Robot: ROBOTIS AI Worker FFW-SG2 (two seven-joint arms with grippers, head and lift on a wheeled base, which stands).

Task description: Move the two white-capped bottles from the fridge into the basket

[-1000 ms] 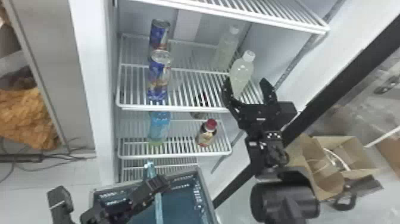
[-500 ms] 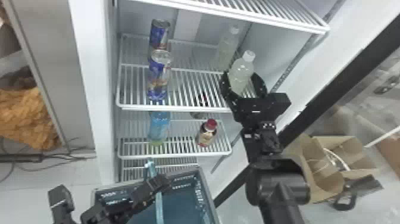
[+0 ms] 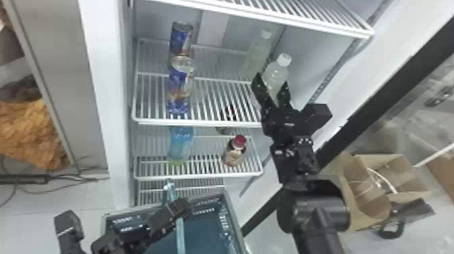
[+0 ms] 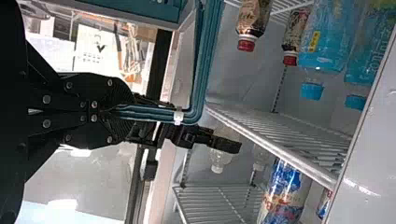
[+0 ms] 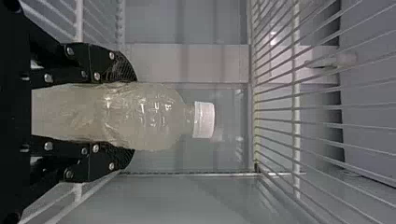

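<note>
In the head view my right gripper [image 3: 273, 91] is shut on the front white-capped bottle [image 3: 277, 72], which stands upright over the middle shelf's right side. The right wrist view has that bottle [image 5: 154, 114] between the pads of my right gripper [image 5: 123, 114], one pressed on each side, cap beyond them. Behind it stands the other white-capped bottle [image 3: 258, 52]. Down by the basket [image 3: 233, 219] is my left gripper [image 3: 180, 207]. In the left wrist view my left gripper [image 4: 123, 112] is shut on the teal basket handle [image 4: 205, 60].
Two blue cans [image 3: 180, 89] stand on the same shelf's left. A blue bottle [image 3: 181, 143] and a red-capped bottle [image 3: 234, 152] are on the shelf below. The upper shelf's edge [image 3: 304, 23] runs above the bottles, and the fridge's side wall [image 3: 324, 60] lies to the right.
My right gripper has moved left around the front bottle, and its fingers have come together on it from an open stance. My left gripper stays at the basket handle.
</note>
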